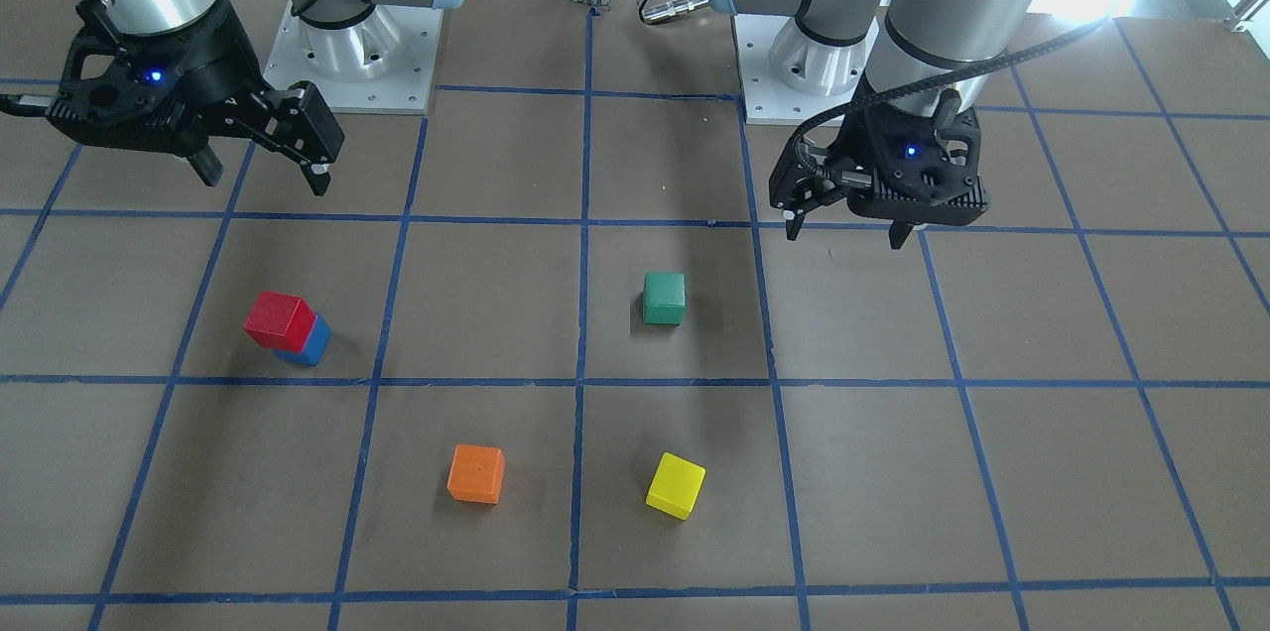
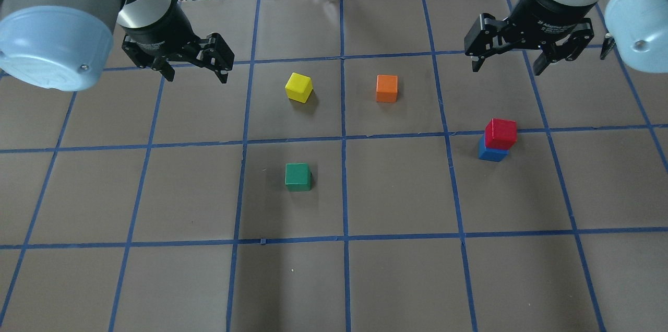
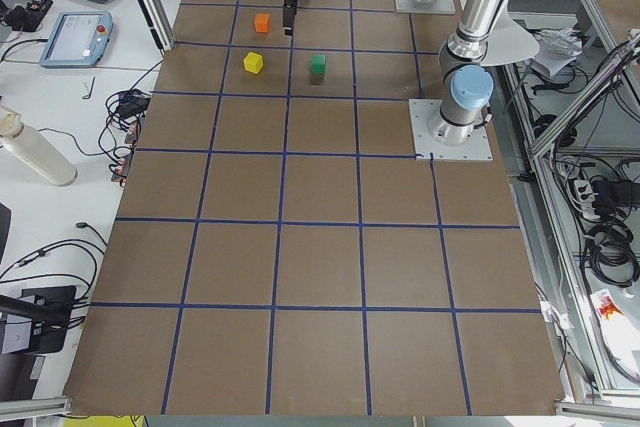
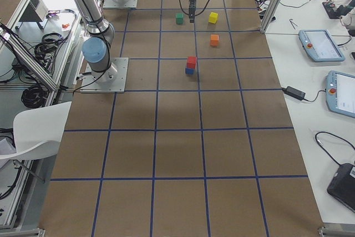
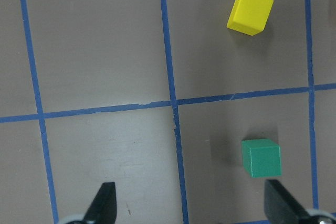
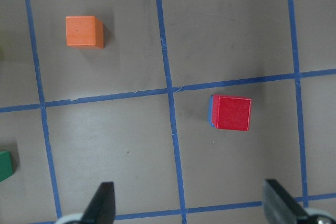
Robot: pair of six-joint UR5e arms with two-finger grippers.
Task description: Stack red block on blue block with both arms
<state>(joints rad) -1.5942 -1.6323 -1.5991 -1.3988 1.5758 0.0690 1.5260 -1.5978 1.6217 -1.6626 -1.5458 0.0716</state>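
The red block (image 1: pixel 280 320) sits on top of the blue block (image 1: pixel 312 346), slightly offset, on the brown table; the stack also shows in the overhead view, red block (image 2: pixel 501 133) over blue block (image 2: pixel 490 154). In the right wrist view the red block (image 6: pixel 231 113) covers all but a sliver of the blue block (image 6: pixel 210 111). My right gripper (image 1: pixel 263 177) (image 2: pixel 505 64) (image 6: pixel 189 208) is open and empty, raised and apart from the stack. My left gripper (image 1: pixel 845 232) (image 2: pixel 197 75) (image 5: pixel 191 208) is open and empty above the table's other half.
A green cube (image 1: pixel 663 299) stands near the middle. An orange cube (image 1: pixel 476 473) and a yellow cube (image 1: pixel 676 485) stand farther from the robot. Both arm base plates (image 1: pixel 349 75) are at the table's robot-side edge. Blue tape lines grid the table.
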